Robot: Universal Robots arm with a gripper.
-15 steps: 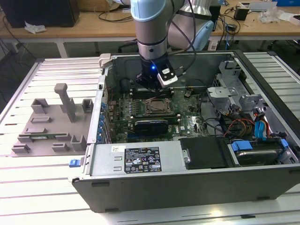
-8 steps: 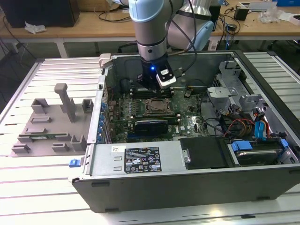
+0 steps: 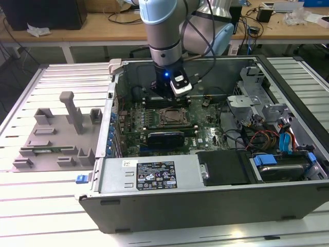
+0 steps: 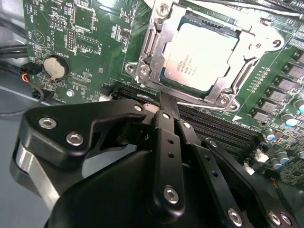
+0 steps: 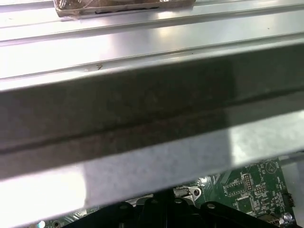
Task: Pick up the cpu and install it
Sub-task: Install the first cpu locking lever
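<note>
cpu (image 4: 202, 57) already seated in the socket (image 4: 147, 61); judging by that, pick-and-place is done.
Jaws closed on nothing, gripper (image 4: 166, 102) hovering just beside the socket's edge. cpu: flat square, matte silvery lid, dark green rim. Socket: shiny stamped-metal frame around it, on the green motherboard (image 4: 71, 42). Can't tell whether the retention frame is latched.
</note>
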